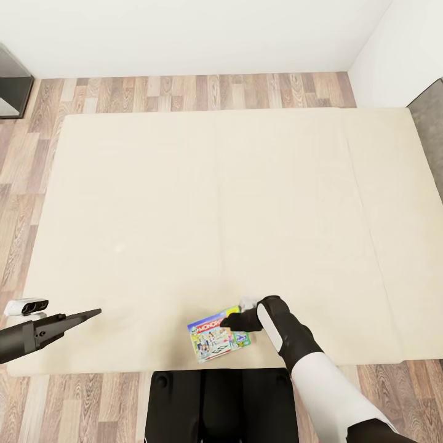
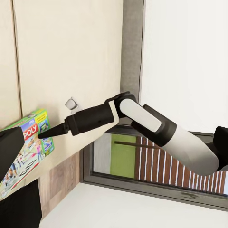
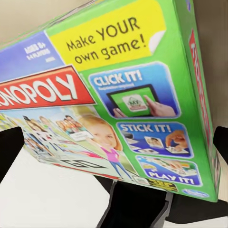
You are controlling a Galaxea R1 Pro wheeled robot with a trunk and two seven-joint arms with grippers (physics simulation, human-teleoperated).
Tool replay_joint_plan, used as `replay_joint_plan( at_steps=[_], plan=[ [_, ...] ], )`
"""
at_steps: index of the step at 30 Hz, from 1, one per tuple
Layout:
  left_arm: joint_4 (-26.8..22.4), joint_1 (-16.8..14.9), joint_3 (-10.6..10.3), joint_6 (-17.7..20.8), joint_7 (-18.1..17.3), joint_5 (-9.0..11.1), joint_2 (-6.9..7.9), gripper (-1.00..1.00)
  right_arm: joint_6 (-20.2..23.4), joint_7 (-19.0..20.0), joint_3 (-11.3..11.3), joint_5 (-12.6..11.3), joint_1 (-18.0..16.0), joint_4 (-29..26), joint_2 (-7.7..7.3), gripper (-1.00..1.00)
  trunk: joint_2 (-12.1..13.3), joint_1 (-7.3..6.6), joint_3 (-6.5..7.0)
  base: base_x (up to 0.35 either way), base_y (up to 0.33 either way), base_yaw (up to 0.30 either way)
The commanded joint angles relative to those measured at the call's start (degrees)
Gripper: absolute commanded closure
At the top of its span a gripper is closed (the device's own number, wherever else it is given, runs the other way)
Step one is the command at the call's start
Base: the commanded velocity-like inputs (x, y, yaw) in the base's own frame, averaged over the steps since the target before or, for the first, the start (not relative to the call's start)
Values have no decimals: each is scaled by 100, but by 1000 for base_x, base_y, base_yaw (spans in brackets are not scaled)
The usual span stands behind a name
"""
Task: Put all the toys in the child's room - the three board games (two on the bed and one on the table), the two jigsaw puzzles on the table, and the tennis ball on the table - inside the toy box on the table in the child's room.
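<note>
- Base of robot (image 1: 221, 406) dark at near edge of head view, drawn up against near side of bed (image 1: 154, 203)
- Right gripper (image 1: 226, 322) reaching down over green-white board game (image 1: 216, 335), fingertips at its top edge; in right wrist view box (image 3: 109, 95) close between dark finger shapes at either side, so jaws seem spread around it, already holding it, though cannot tell for certain
- Board game held up tilted above beige mattress near its front edge, just ahead of base, a little right of centre; red band with white lettering across cover
- Likely light and stiff: thin cardboard, glossy printed face, probably slippery under pads; best taken across short edges or by one rim, not pressed on the flat cover
- Left gripper (image 1: 92, 314) hovering off front left corner of bed, well apart from box, fingers spread open, holding nothing
- Rest of mattress pale and bare out to far edge; no second game visible on it
- Wooden floor (image 1: 184, 92) beyond, then white wall; dark furniture corner (image 1: 12, 80) at far left
</note>
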Motion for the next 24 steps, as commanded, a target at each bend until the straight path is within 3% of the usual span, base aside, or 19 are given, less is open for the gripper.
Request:
replay_joint_plan(
  at_steps=[1, 24],
  plan=[
    [-1, -1, 0, 61, -23, -5, 1, -100, 23, 19, -1, 13, -1, -3, 0, -100, -9, 3, -6, 0, 0, 0],
    [-3, -1, 0, 61, -23, -5, 2, -100, 87, 119, -30, -84, -1, 40, 0, -100, -9, 3, -6, 0, 0, 0]
  ],
)
